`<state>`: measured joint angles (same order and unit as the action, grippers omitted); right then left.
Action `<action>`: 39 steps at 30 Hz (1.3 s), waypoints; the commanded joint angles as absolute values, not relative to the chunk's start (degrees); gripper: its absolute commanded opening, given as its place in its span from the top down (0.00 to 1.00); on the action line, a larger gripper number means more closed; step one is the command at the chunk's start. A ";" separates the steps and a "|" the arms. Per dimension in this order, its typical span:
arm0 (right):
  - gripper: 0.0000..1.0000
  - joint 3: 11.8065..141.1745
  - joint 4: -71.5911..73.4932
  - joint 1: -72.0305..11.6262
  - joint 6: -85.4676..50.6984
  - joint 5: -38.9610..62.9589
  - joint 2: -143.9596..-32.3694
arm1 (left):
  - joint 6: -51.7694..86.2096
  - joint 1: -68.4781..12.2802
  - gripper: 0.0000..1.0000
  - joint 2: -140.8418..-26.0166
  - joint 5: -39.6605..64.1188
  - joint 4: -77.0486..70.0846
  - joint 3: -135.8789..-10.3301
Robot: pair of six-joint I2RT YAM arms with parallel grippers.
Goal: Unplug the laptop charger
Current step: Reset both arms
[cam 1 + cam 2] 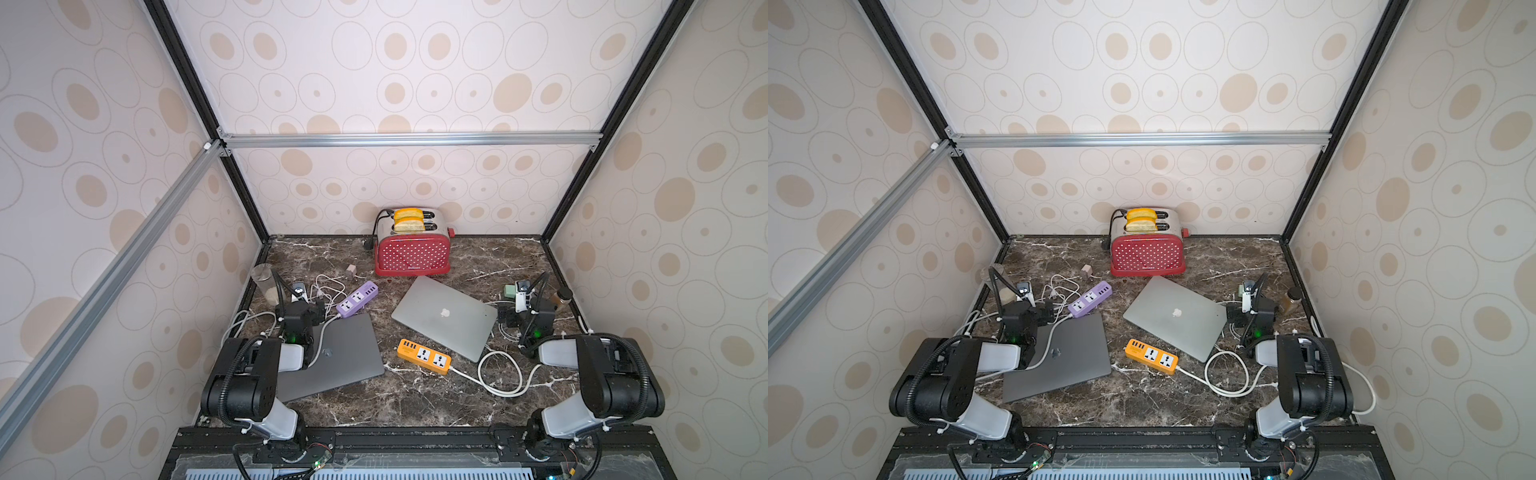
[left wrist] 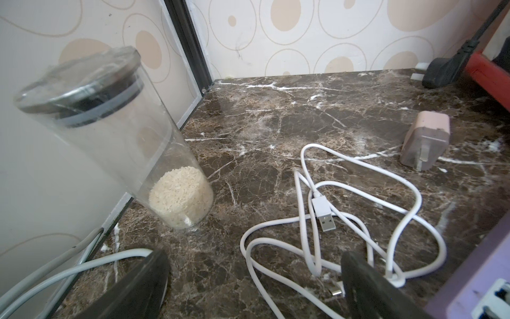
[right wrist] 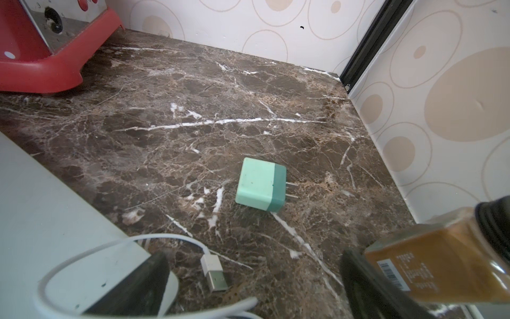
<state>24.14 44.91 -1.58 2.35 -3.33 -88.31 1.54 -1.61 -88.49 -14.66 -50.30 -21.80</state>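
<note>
My right gripper (image 3: 254, 292) sat with its fingers spread wide, empty. At 12 o'clock a mint-green charger cube (image 3: 260, 187) lay on the marble counter (image 3: 193, 110), prongs toward 3. Red toaster (image 3: 41, 55) was way off at 10, silver laptop (image 3: 55, 215) at 9, amber bottle (image 3: 441, 265) at 3, and a loose USB plug (image 3: 214, 272) lay between my fingers.

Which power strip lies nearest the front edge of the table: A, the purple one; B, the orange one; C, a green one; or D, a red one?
B: in a top view the orange power strip lies just in front of the silver laptop, while the purple power strip sits farther back, toward the red toaster.
</note>
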 commanded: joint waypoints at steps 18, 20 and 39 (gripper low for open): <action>0.00 22.25 47.44 -0.50 6.52 9.28 -87.31 | 0.18 -1.32 0.01 -88.05 -12.68 -51.76 -22.30; 0.00 24.08 45.52 -0.48 3.88 3.36 -88.12 | 0.34 -1.30 0.01 -88.15 -12.74 -51.38 -22.56; 0.00 24.21 44.71 -0.95 2.59 -1.69 -87.86 | 0.35 -1.27 0.01 -88.12 -12.74 -51.17 -22.59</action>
